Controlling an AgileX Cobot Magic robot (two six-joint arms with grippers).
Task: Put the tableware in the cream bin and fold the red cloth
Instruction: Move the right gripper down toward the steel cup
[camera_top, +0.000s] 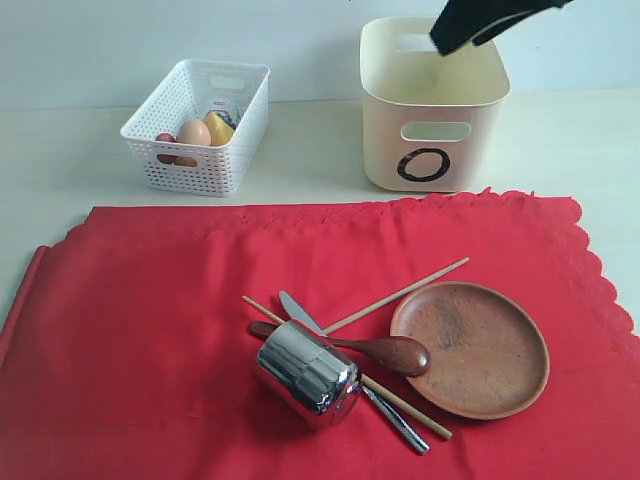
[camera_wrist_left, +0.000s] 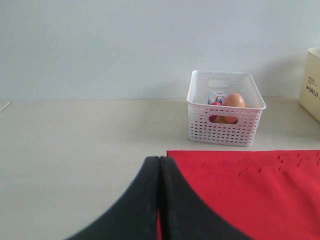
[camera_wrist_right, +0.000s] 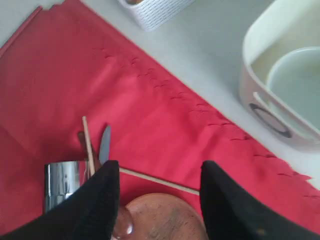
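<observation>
The red cloth (camera_top: 180, 320) lies spread flat on the table. On it are a steel cup (camera_top: 305, 372) on its side, a dark wooden spoon (camera_top: 385, 352), a metal knife (camera_top: 300, 312), two crossed chopsticks (camera_top: 395, 296) and a brown plate (camera_top: 470, 348). The pale green-white bowl (camera_wrist_right: 297, 90) sits inside the cream bin (camera_top: 435, 150). My right gripper (camera_top: 450, 38) hangs open and empty high above the bin; its wrist view looks down on the plate (camera_wrist_right: 165, 220) and cup (camera_wrist_right: 62, 182). My left gripper (camera_wrist_left: 160, 159) is shut, well above the table by a corner of the cloth (camera_wrist_left: 250, 185).
A white lattice basket (camera_top: 200, 125) with an egg and other food stands at the back left, beyond the cloth. Bare cream table surrounds the cloth. The cloth's scalloped edge runs in front of the bin.
</observation>
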